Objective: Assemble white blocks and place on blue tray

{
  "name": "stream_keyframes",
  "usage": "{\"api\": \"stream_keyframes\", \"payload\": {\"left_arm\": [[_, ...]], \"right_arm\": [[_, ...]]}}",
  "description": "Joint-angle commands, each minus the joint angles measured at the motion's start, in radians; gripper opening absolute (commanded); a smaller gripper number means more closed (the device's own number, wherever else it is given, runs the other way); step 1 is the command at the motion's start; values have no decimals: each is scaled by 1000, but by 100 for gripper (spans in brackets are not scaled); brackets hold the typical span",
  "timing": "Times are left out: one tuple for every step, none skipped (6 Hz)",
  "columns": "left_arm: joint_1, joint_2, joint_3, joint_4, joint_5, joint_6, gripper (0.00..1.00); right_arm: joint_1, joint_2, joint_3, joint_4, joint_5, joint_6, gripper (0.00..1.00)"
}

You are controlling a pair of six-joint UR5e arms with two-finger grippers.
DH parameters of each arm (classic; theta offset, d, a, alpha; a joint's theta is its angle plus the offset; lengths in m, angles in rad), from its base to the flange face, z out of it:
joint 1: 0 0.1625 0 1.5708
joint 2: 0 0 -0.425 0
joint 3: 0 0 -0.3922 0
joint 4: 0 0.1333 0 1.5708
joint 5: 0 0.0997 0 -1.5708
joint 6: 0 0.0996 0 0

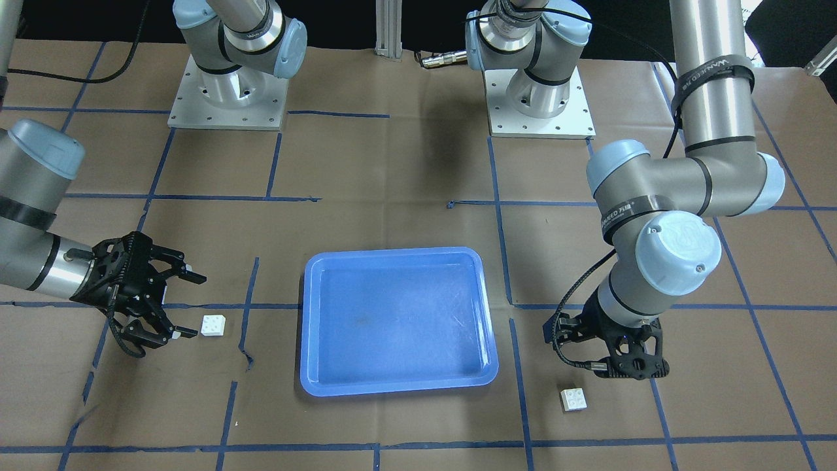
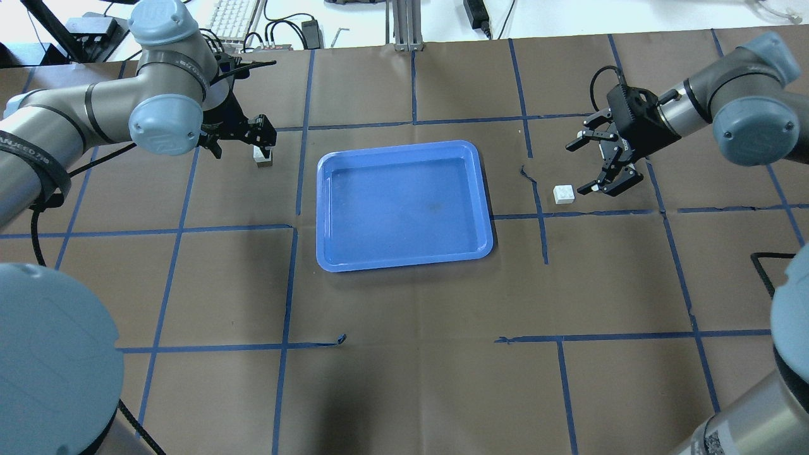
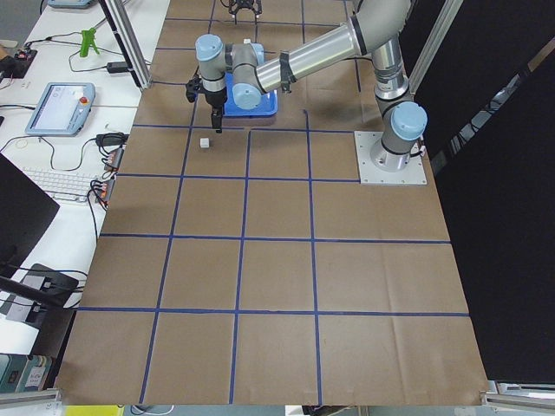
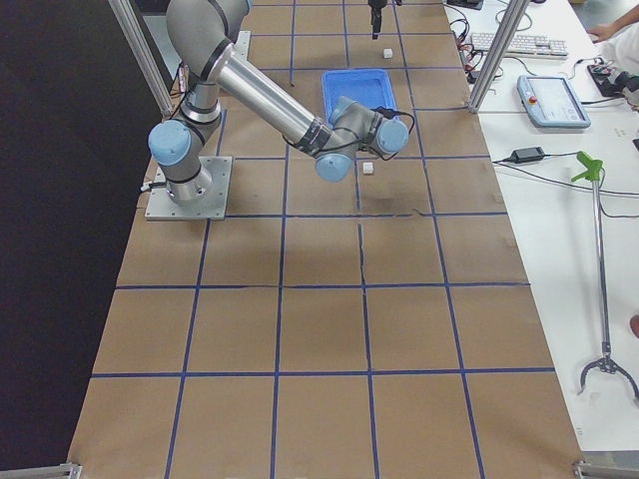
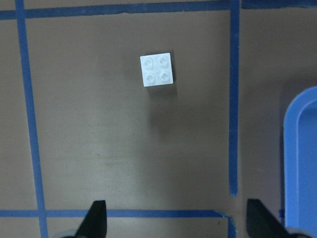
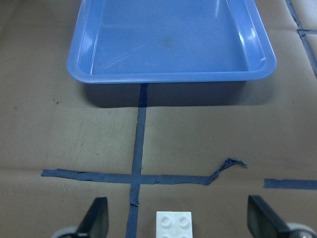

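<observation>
Both grippers are spread wide and empty. Your right gripper (image 1: pixel 191 306) sits low and tilted, with one white block (image 1: pixel 213 324) just beside its fingertips. Your left gripper (image 5: pixel 178 220) points straight down, and the other white block (image 5: pixel 157 70) lies apart from its fingers (image 5: pixel 97 218). The blue tray (image 2: pixel 404 205) lies between the blocks and holds nothing. Centre each block between the fingers before you close. Grip the flat sides and leave the studs clear.

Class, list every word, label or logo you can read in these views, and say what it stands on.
"WANEED": on the black strap round the left arm; the signs after it are blurred.
"WANEED" again, fainter: on the forearm strap.
No text on the white blocks or the blue tray.
</observation>
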Motion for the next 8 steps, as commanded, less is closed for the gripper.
{"api": "stream_keyframes", "payload": {"left_arm": [[18,-110,31,81,-1,6,99],[17,-159,32,175,-3,3,99],[17,-176,32,205,-4,4,99],[15,-175,32,205,-6,3,99],[11,-172,32,210,-4,4,92],[9,-164,28,211,-4,0,70],[9,-161,28,211,-4,0,28],[9,-155,29,213,-4,4,9]], "right_arm": [[-23,38,35,-47,10,-34,100],[-23,58,36,-48,9,-55,100],[-23,81,36,-50,9,-67,100],[-23,91,38,-50,7,-69,100],[-23,95,38,-55,7,-69,100],[-23,97,38,-55,0,-67,100],[-23,97,38,-55,1,-67,97],[-23,97,38,-55,-1,-66,80]]}}
